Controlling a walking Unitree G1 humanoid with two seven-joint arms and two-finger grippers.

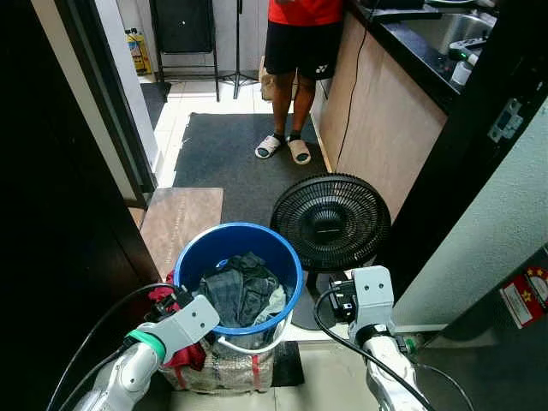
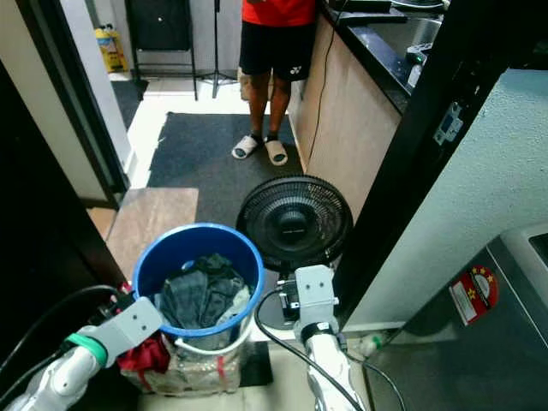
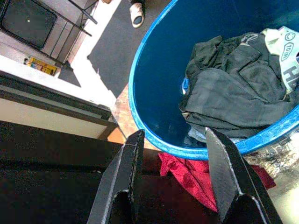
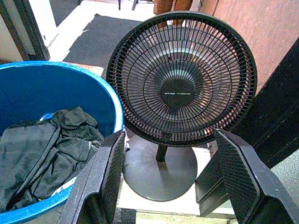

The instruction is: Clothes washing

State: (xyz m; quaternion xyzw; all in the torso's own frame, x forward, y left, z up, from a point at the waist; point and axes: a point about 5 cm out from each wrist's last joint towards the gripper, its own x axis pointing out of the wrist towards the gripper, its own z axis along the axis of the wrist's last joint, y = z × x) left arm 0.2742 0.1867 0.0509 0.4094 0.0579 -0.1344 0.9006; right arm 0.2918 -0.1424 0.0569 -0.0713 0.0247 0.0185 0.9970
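Showing the laundry load before pickup: a blue bucket (image 1: 190,248) stands on what looks like a woven bag between the two arms, holding a heap of dark clothes (image 1: 240,287) with a pale printed band at one edge. Judged from its rumpled folds, the heap is soft, light and limp; it would sag and trail if lifted by a corner, so a pinch at a raised fold near the middle seems the safest hold. A thin white handle (image 1: 248,347) hangs at the near rim (a second place to take hold, if the bucket itself is to be carried). The bucket looks rigid and smooth-walled, likely slippery to pinch at the wall.

A standing fan (image 1: 330,221) sits just beside the bucket on the right, its round base near the right arm; a wide swing there could knock it. A person (image 1: 295,51) stands well apart on the dark mat (image 1: 214,154) ahead, beside a counter (image 1: 385,111). A red cloth (image 3: 187,172) lies outside the bucket under its left rim, on what may be the same woven bag (image 1: 223,372), though this is hard to make out.

The left gripper (image 3: 174,154) hovers just outside the left rim, fingers spread and holding nothing. The right gripper (image 4: 170,163) faces the fan, fingers wide apart and likewise empty.
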